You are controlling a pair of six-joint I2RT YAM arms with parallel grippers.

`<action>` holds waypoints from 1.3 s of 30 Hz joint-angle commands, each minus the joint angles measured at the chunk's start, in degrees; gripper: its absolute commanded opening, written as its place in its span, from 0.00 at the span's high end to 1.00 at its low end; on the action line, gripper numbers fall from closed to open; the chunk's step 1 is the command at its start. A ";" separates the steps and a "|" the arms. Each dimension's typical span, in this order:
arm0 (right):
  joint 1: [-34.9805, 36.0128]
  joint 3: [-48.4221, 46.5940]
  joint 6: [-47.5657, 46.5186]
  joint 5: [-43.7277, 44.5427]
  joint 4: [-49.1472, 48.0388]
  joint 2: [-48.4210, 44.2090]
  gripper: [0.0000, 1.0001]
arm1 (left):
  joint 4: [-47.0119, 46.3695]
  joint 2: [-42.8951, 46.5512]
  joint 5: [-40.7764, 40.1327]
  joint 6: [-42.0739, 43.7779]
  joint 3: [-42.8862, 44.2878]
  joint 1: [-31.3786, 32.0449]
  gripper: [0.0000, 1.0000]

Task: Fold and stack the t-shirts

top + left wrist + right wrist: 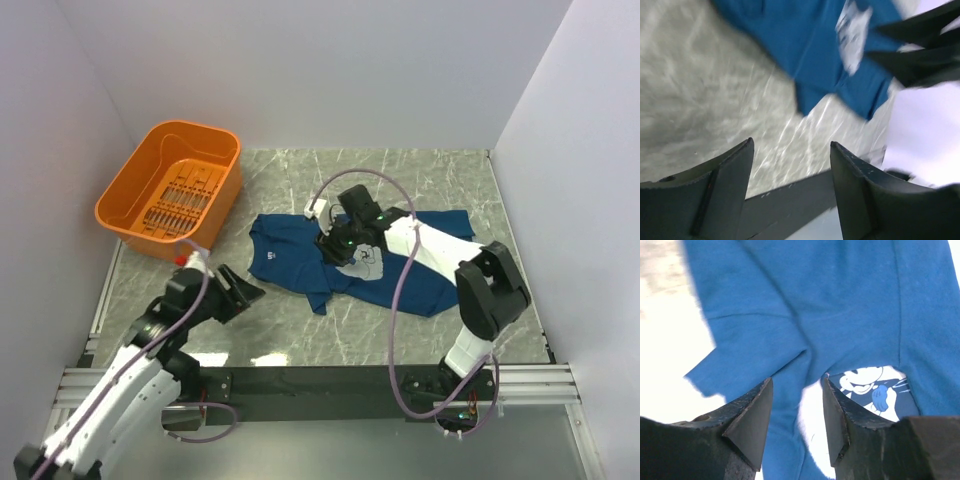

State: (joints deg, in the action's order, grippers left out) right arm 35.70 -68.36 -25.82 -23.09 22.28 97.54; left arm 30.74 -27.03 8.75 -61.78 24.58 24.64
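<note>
While the navy-blue t-shirt (290,250) is left lying rumpled and unfolded around the middle of the grey marbled table (300,335), the right gripper (335,245) is moving right over it, just beside the pale mouse print (367,263) on the chest. From the right wrist view its jaws are seen partly open, with blue cloth and part of the pale print showing in the gap and nothing pinched. Whether the fingertips are touching the fabric can't be told.

The left gripper (240,290) is held low over bare table, near the shirt's left side but apart from it. Its jaws are spread wide and nothing is held between them. That wrist view is pretty blurred.

An orange plastic basket (190,126) is set at the back left corner, apart from the shirt.
</note>
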 commanded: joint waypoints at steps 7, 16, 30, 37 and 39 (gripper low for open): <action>-11.07 3.48 -7.23 -15.84 8.22 -14.90 0.49 | -25.54 -22.15 -3.46 -3.26 -2.09 18.84 0.32; -23.39 7.45 -3.62 -21.29 6.98 -24.67 0.49 | -30.92 -51.07 -22.97 -4.23 10.65 33.97 0.30; -28.76 10.88 -3.53 -25.69 8.13 -30.21 0.49 | -17.30 -66.06 -36.35 -3.53 25.08 38.98 0.91; -28.93 9.91 -9.84 -28.32 14.25 -29.69 0.49 | -20.10 -47.82 -26.81 -2.12 20.17 38.99 0.98; -28.85 9.12 -13.01 -30.95 16.90 -28.55 0.49 | -23.43 -42.70 -22.75 -3.78 15.43 36.45 0.99</action>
State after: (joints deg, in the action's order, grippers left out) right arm 7.09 -57.10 -33.41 -49.58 34.24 68.82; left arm 11.66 -78.22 -20.16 -64.77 43.94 63.13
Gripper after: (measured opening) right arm 0.509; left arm 0.043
